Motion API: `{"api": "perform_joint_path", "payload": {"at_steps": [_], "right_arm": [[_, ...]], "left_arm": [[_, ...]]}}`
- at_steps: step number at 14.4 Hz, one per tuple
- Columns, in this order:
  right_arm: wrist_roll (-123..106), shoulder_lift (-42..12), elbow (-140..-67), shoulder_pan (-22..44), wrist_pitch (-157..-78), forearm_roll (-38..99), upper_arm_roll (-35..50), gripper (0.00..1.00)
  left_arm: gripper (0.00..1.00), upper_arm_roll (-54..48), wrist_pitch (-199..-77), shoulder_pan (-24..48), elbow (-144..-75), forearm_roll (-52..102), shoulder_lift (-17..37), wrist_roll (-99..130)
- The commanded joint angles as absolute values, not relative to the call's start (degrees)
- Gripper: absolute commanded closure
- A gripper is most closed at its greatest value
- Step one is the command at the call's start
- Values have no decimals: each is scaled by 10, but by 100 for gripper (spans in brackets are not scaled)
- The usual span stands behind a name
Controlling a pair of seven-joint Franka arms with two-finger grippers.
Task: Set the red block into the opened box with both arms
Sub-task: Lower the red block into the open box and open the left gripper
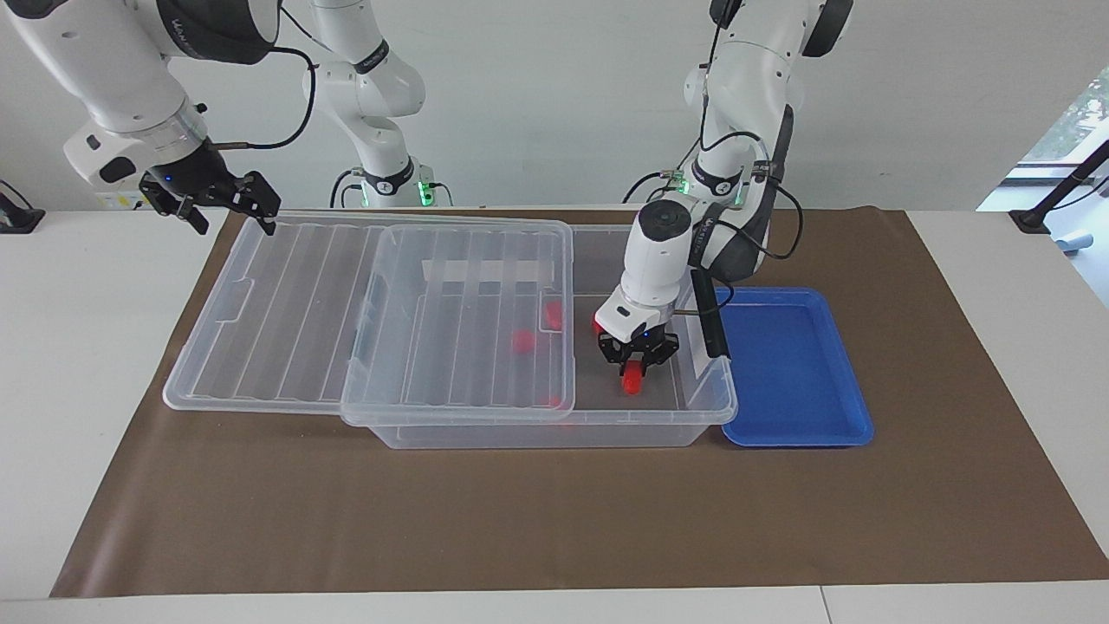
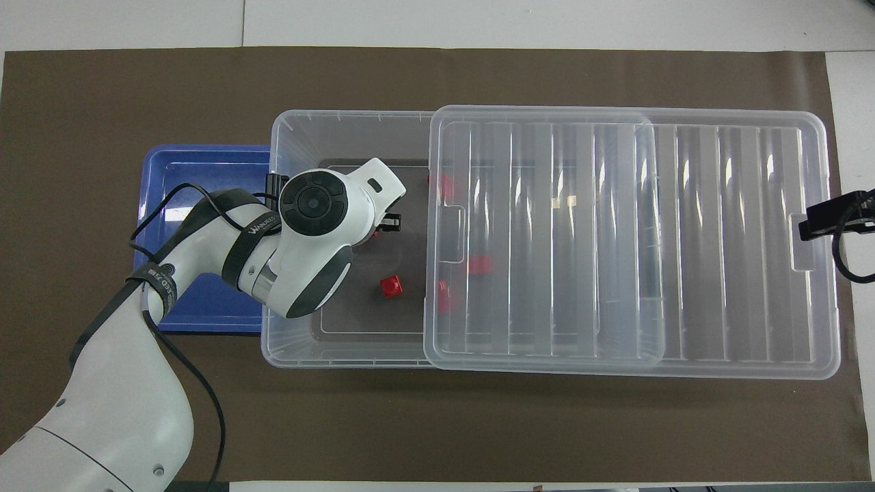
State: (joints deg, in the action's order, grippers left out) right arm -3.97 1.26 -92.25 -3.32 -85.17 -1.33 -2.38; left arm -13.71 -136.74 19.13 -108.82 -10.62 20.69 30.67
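Observation:
The box [image 1: 554, 433] is a clear bin whose ribbed lid [image 1: 286, 303] is slid toward the right arm's end, leaving the end by the blue tray uncovered. My left gripper [image 1: 637, 362] reaches down into that uncovered end, shut on a red block [image 1: 633, 380] held low over the box floor. In the overhead view its wrist hides that block, and only a black finger [image 2: 389, 222] shows. A loose red block [image 2: 391, 285] lies on the box floor, and others [image 2: 480, 264] show through the lid [image 2: 683, 239]. My right gripper [image 1: 234, 217] hangs open over the lid's outer end.
A shallow blue tray [image 1: 793, 364] sits against the box at the left arm's end. A black latch [image 1: 710, 316] stands on that box end. Two slimmer white arms with green-lit bases stand at the robots' edge of the table. Brown paper covers the table.

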Motion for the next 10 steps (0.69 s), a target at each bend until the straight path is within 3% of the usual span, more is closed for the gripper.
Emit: {"api": "perform_joint_path", "payload": {"at_steps": [1,2,4,10], "right_arm": [[-32,25,-939,-39,-862,-18,-18,0],[-32,25,-939,-39,-863,-18,-18,0],[-32,26,-939,-39,-863,-18,-18,0],[-31,26,-939,-39,-862,-19,-16,0]], "left_arm": [[52,-134,-1380,185,-1088,-123,210,320],[20,-134,-1376,182,-1088,-123,205,318],[0,-134,-1352,178,-1089,-124,180,316],[0,-142,-1234,186,-1087,-108,92,318]]}}
